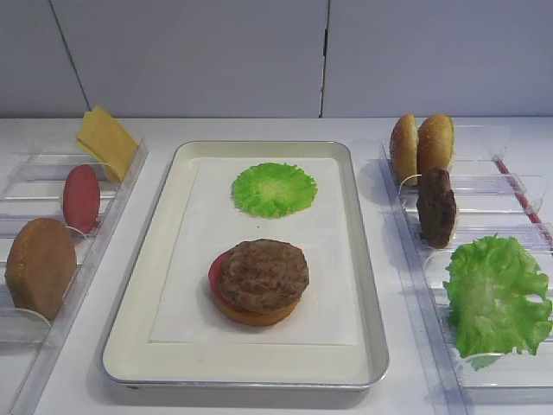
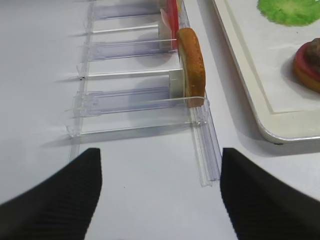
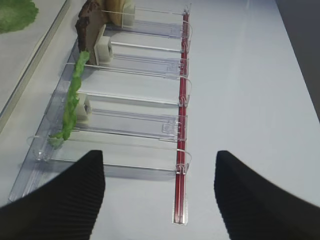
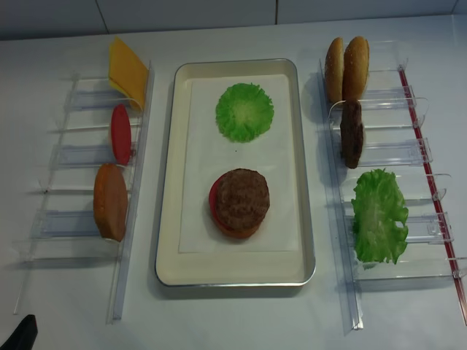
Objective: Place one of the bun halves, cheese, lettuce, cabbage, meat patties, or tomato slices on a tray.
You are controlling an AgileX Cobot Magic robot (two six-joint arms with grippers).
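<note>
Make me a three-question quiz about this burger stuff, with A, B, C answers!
1. Where is the cheese?
A. left rack
B. on the tray
C. right rack

2. How many meat patties can you see?
A. one
B. two
C. four

3. How is the right pincer?
A. shut on lettuce
B. open, holding nothing
C. shut on a bun

Answers:
1. A, it leans at the far end of the left rack.
2. B, one on the tray stack, one in the right rack.
3. B, only the rack's near end and table show between its fingers.
</note>
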